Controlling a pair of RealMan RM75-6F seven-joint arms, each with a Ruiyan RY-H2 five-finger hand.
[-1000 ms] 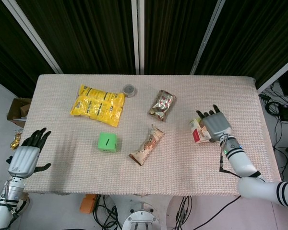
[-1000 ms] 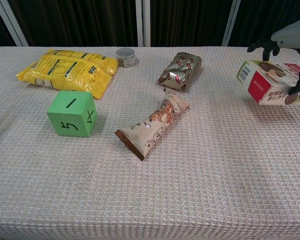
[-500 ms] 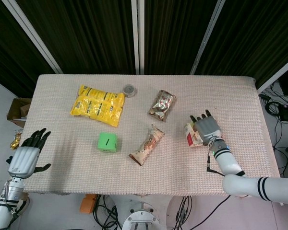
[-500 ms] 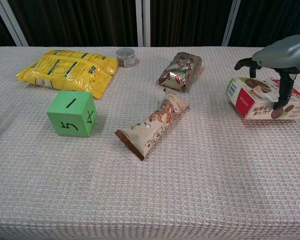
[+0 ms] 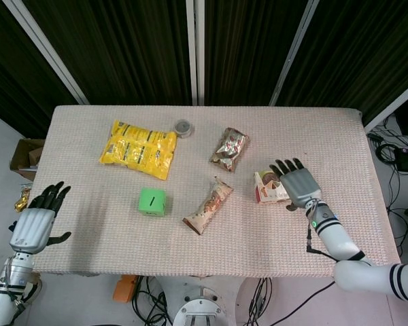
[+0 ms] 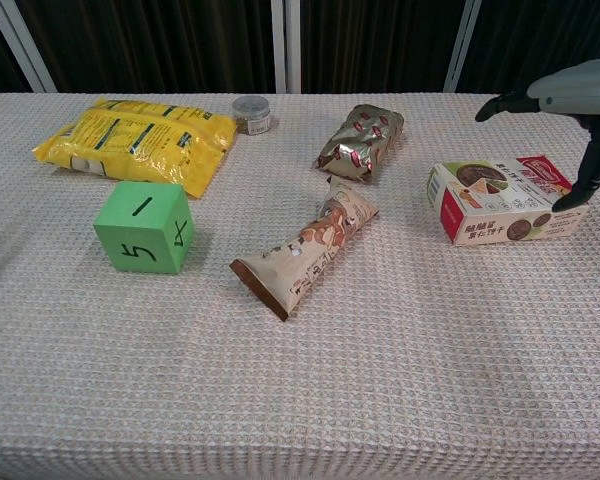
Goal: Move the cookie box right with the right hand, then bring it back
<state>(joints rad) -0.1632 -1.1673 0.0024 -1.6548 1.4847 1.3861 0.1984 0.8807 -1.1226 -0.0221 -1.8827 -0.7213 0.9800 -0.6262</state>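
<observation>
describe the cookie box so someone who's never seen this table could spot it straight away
Start at the right half of the table, where the right hand hangs. The cookie box lies flat just under its fingers, right of the tan snack bar. It is the only rigid carton: white and red, with dark round cookies pictured on it, while its neighbours are soft wrappers.

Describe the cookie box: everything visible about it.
The cookie box is a small cardboard carton, white and red, printed with pictures of round chocolate cookies and with a green-edged end flap facing left. It lies flat on the table, right of the tan snack bar. The right hand arches over its right end, one fingertip at the box's right edge; it is open and does not grip the box.
</observation>
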